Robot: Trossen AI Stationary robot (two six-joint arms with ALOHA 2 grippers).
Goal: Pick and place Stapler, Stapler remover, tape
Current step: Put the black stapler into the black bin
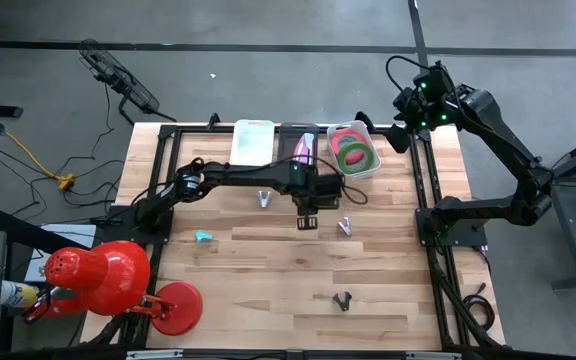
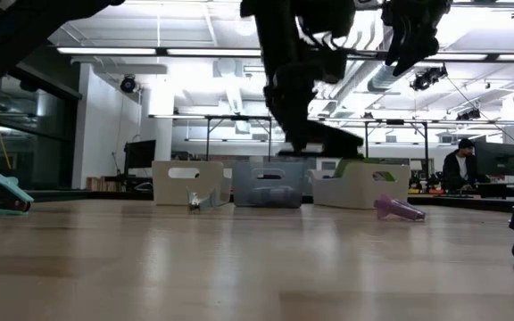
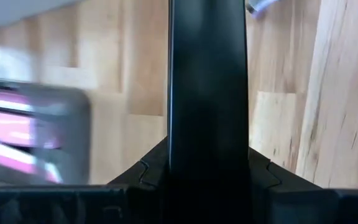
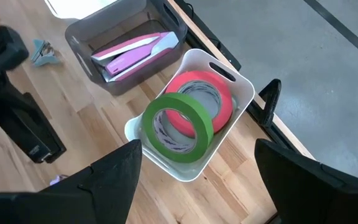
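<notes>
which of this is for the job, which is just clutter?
Job:
- black stapler, held in the left gripper
- pink stapler in the grey bin
- tape rolls, below the open right gripper
- teal remover, grey remover, black remover on the table

Lying about:
- red lamp
- floor cables

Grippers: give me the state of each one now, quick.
Left gripper: shut on the black stapler, over the table centre.
Right gripper: open, empty, above the white bin of tape rolls.
</notes>
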